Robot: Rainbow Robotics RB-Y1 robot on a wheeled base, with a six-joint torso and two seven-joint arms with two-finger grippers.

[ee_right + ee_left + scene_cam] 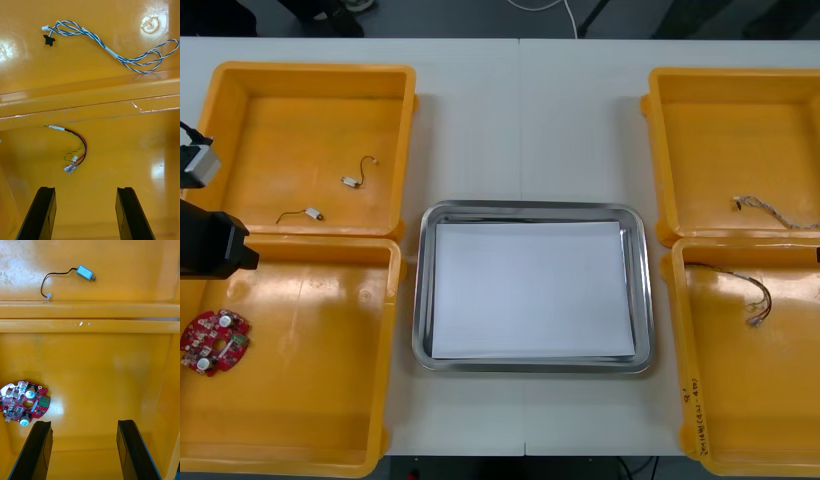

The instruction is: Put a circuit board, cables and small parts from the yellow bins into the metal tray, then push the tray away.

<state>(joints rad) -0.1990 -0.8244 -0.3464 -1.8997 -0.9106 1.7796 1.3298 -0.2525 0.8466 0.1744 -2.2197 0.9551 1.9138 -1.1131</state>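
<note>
left end effector: fingers apart, gripping nothing, above the near left yellow bin.
circuit board: round, red, flat on that bin's floor, close to one finger but outside the gap, on the side away from the tray.
small metal parts: two in the far left bin, each trailing a thin black lead.
right end effector: fingers apart, above the near right bin's floor.
red and yellow cable: ahead of those fingers, curved, plug ends turned back toward them.
blue and white cable: in the far right bin, long axis along the dividing wall, plug end toward the tray.
metal tray: between the bins, white inside, long axis left to right across the surface.
</note>
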